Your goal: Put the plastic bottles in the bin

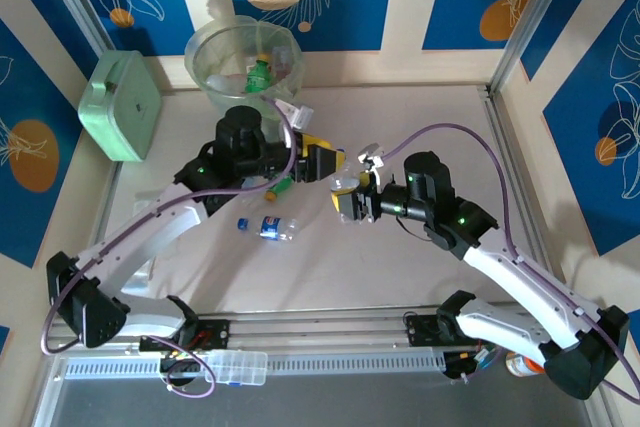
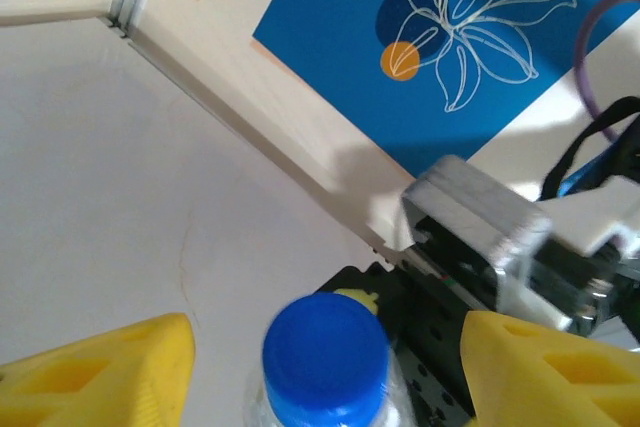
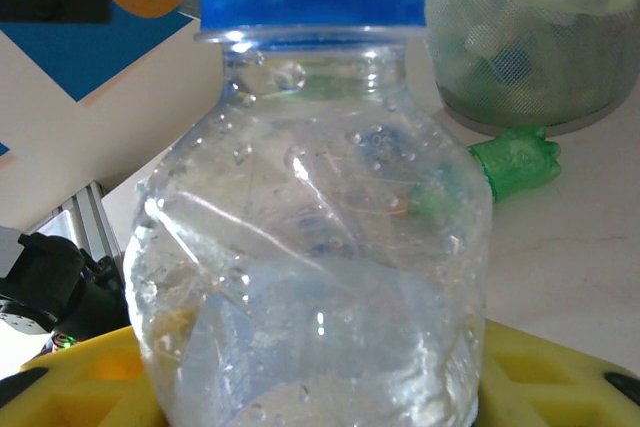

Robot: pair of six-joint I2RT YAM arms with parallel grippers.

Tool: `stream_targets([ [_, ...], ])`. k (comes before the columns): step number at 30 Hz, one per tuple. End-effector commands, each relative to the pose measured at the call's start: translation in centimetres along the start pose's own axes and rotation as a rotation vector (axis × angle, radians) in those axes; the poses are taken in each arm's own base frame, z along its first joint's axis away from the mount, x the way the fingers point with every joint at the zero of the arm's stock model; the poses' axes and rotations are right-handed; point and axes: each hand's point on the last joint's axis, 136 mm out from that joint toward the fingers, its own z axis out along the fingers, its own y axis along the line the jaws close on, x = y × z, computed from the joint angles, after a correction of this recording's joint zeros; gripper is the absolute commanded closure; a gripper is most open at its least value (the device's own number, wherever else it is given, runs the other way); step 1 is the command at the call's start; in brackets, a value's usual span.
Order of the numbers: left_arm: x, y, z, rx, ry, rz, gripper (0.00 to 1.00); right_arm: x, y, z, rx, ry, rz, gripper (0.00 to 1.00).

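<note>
My right gripper is shut on a clear plastic bottle with a blue cap and holds it above the table's middle. In the right wrist view the bottle stands between the yellow fingers. My left gripper faces it, open. Its yellow fingers stand on either side of the blue cap, with a gap on each side. The bin stands at the back left with several bottles inside. On the table lie a green bottle and a clear labelled bottle.
A mint-green box leans at the far left beside the bin. A blue cap sits on the labelled bottle. A clear plastic case sits on the front rail. Walls close the table at the back and right.
</note>
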Motion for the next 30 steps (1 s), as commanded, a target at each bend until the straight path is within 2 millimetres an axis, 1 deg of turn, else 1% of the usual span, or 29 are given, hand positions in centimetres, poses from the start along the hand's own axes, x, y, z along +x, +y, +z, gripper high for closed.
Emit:
stream_targets([
  [1,0.2,-0.8,0.6,0.020,0.027,0.030,0.31,0.0,0.8,-0.6,-0.030,-0.011,-0.028,0.46],
  [3,0.5,-0.6,1.0,0.009,0.037,0.030,0.33,0.0,0.9,-0.7,-0.032,-0.013,-0.028,0.46],
  [5,0.9,-0.7,1.3,0.011,0.047,0.029,0.38,0.0,1.0,-0.7,-0.038,-0.016,-0.027,0.47],
  [8,1.7,-1.7,2.1,0.068,0.071,0.024,0.46,0.1,1.0,-0.5,-0.042,-0.010,-0.022,0.47],
  [10,2.0,-2.2,2.3,0.086,0.081,0.029,0.53,0.3,1.0,-0.4,-0.044,-0.005,-0.020,0.47],
  [13,2.0,-2.1,2.3,0.075,0.073,0.038,0.64,0.5,0.9,-0.3,-0.040,0.001,-0.015,0.47],
  [20,1.8,-2.4,1.9,0.076,0.059,0.055,0.76,0.6,0.9,-0.5,-0.042,0.000,-0.008,0.46],
  [21,1.8,-2.4,1.9,0.077,0.057,0.050,0.79,0.6,0.9,-0.5,-0.037,0.002,-0.007,0.43],
  [23,1.6,-2.5,1.8,0.081,0.051,0.045,0.82,0.5,0.4,-0.6,-0.007,-0.001,0.004,0.23],
  [25,1.3,-2.6,1.7,0.091,0.031,0.031,0.82,0.4,0.2,-0.9,0.013,-0.011,0.005,0.09],
  [26,1.1,-2.9,1.6,0.114,0.016,0.022,0.82,0.1,0.2,-1.3,0.023,-0.026,0.009,0.04],
  [27,0.9,-3.2,1.6,0.130,0.006,0.021,0.83,-0.2,0.2,-1.6,0.028,-0.039,0.015,0.01],
  [29,0.7,-2.8,1.4,0.105,-0.003,0.019,0.86,-0.9,0.5,-2.2,0.017,-0.067,0.030,0.01],
  [30,0.5,-2.4,1.2,0.084,-0.011,0.023,0.90,-1.2,0.7,-2.5,0.008,-0.073,0.039,0.01],
])
